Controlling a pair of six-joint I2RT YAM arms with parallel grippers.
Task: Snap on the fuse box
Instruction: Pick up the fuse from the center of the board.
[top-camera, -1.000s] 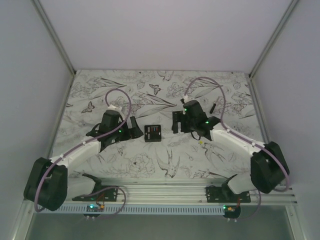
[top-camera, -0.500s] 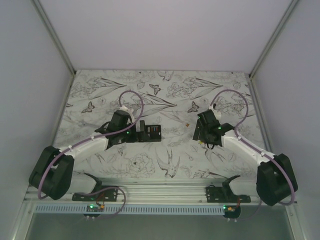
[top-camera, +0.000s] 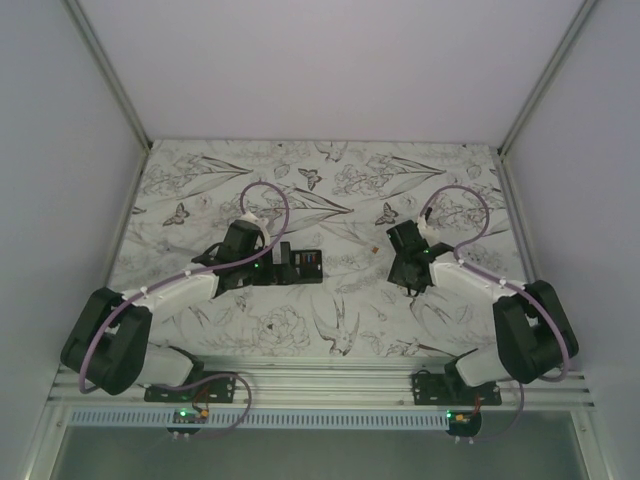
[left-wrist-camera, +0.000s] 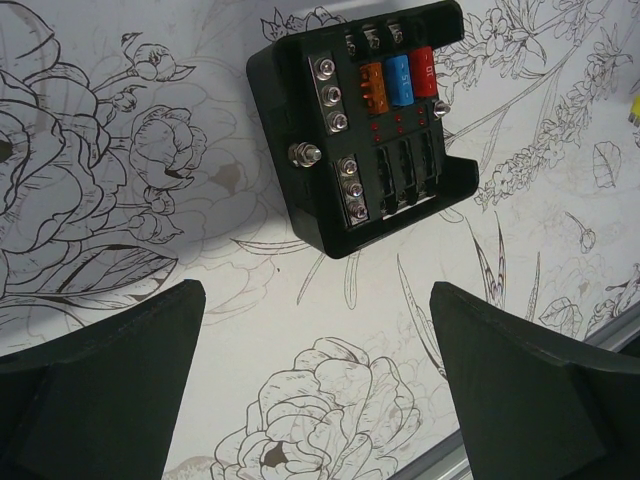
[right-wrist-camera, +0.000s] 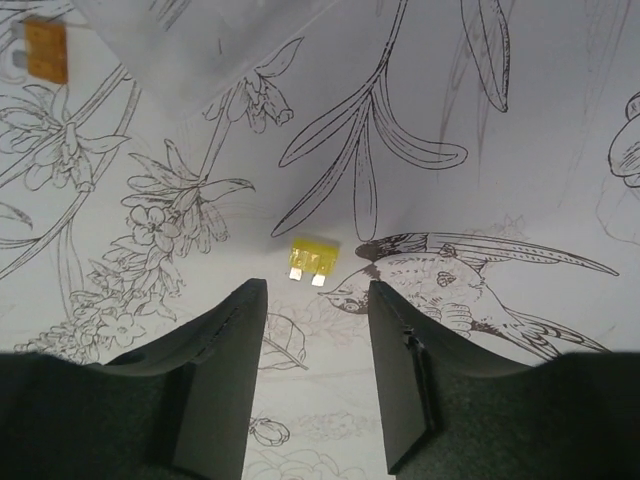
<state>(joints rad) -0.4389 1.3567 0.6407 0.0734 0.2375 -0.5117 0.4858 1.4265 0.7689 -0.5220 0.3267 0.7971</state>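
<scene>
A: Right, straight to the left end effector (left-wrist-camera: 318, 300): splayed fully wide, gripping nothing at all.
B: And the fuse box (left-wrist-camera: 365, 125)?
A: Flat on the flower-printed bench (left-wrist-camera: 150, 230), face up, just ahead of those spread fingertips and clear of both. Lies skewed in the left wrist view. Orange, blue and red fuses (left-wrist-camera: 398, 80) side by side near the far edge, a column of silver screws (left-wrist-camera: 338, 95) down one flank.
B: From the overhead camera?
A: Near the middle of the bench, just to the right of the left end effector. Well apart from the right end effector (top-camera: 402, 268), off on the other side.
B: Any grip over there?
A: None. Parted partway, with nothing between the fingers. Hangs low over the bench, pointing down at the print.
B: Anything close by?
A: Small yellow fuse (right-wrist-camera: 308, 258), lying flat just beyond the fingertips, lined up with the gap, untouched. Small orange piece (right-wrist-camera: 45, 48) too, away in the upper left corner of the right wrist view.
</scene>
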